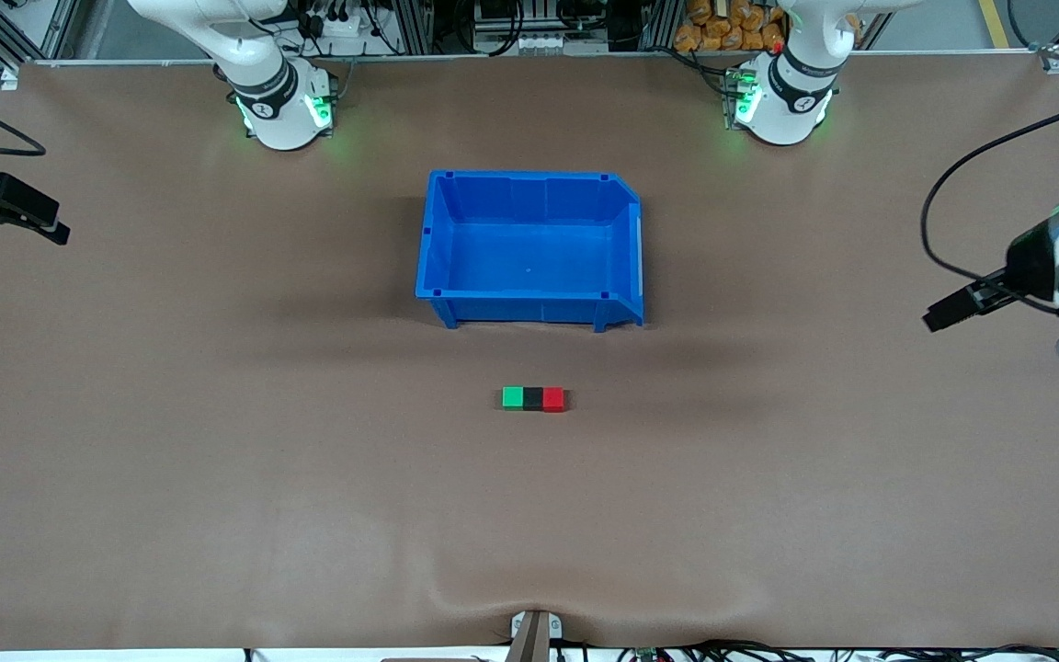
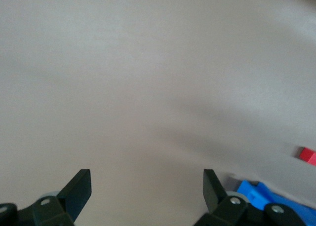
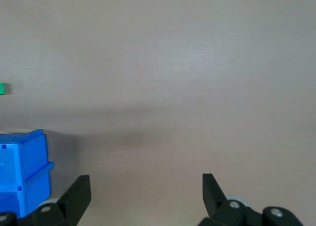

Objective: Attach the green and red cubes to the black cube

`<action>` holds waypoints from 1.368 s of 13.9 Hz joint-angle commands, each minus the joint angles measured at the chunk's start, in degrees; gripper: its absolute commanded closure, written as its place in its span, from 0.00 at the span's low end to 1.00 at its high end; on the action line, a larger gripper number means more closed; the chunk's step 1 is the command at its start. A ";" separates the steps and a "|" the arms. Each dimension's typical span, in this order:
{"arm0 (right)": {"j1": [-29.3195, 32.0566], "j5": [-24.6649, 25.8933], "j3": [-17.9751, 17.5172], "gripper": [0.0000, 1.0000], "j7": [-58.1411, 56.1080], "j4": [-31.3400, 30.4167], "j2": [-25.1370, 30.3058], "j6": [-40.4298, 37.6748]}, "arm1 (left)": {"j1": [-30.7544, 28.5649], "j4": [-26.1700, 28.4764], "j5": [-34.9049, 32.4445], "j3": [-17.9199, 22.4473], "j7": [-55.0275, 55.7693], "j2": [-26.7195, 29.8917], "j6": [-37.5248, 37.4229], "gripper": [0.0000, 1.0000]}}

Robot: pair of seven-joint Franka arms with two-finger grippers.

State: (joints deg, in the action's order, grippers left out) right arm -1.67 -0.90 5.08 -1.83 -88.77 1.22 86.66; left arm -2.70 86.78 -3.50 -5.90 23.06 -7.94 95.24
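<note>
The green cube (image 1: 513,397), the black cube (image 1: 533,398) and the red cube (image 1: 553,399) lie touching in one row on the brown table, black in the middle, nearer the front camera than the blue bin. The left wrist view catches the red cube (image 2: 308,155) at its edge, and the right wrist view catches the green cube (image 3: 2,89) at its edge. My left gripper (image 1: 934,319) (image 2: 147,186) hangs open and empty over the left arm's end of the table. My right gripper (image 1: 51,225) (image 3: 146,189) hangs open and empty over the right arm's end.
An empty blue bin (image 1: 529,184) stands mid-table between the cubes and the arm bases; its corner shows in both wrist views (image 2: 261,194) (image 3: 24,171). The brown table top lies smooth near the front edge (image 1: 529,598).
</note>
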 commanded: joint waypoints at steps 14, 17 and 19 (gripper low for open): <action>-0.09 0.11 -0.16 0.00 0.86 0.26 0.01 -0.09 | -1.08 4.16 2.00 -1.49 -8.55 10.39 -9.38 0.00; -0.09 0.11 -0.16 0.00 0.86 0.26 0.01 -0.09 | -0.38 7.34 2.80 -1.49 -8.73 13.56 -9.02 0.00; -0.09 0.11 -0.16 0.00 0.86 0.26 0.01 -0.09 | -0.38 7.08 3.24 -1.75 -8.82 13.66 -9.37 0.00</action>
State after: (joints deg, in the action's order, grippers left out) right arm -1.68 -0.90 5.07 -1.83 -88.77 1.17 86.66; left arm -2.89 91.97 -1.34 -7.58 15.61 3.72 85.94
